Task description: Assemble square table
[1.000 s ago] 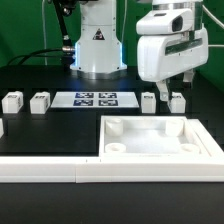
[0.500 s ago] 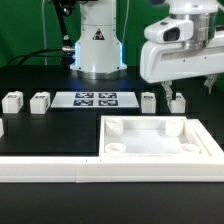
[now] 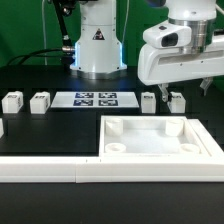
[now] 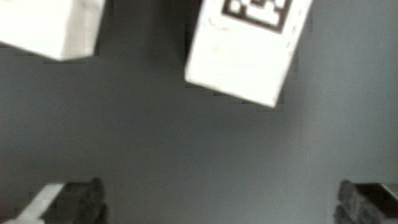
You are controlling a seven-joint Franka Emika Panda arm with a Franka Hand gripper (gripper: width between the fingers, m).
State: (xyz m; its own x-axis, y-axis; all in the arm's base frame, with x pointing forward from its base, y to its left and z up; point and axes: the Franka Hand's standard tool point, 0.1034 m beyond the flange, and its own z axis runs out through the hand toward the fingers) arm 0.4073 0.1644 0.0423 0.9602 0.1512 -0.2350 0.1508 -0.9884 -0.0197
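Note:
The square table's top (image 3: 160,140), a white slab with raised corner sockets, lies at the front on the exterior view's right. Several small white tagged legs stand in a row behind it: two at the left (image 3: 12,101) (image 3: 40,101) and two at the right (image 3: 148,101) (image 3: 177,101). My gripper (image 3: 185,90) hangs nearly upright just behind the rightmost leg, open and holding nothing. In the wrist view, a tagged leg (image 4: 249,50) and another leg (image 4: 54,30) lie beyond the open gripper (image 4: 222,205), whose dark fingers (image 4: 71,200) stand wide apart over bare black table.
The marker board (image 3: 95,99) lies flat between the two pairs of legs. A long white rail (image 3: 50,170) runs along the table's front edge. The robot base (image 3: 97,45) stands at the back. Another white piece shows at the left edge (image 3: 2,128).
The gripper has turned and come down slightly just behind the rightmost leg. Its jaws have stayed open. The parts have not moved.

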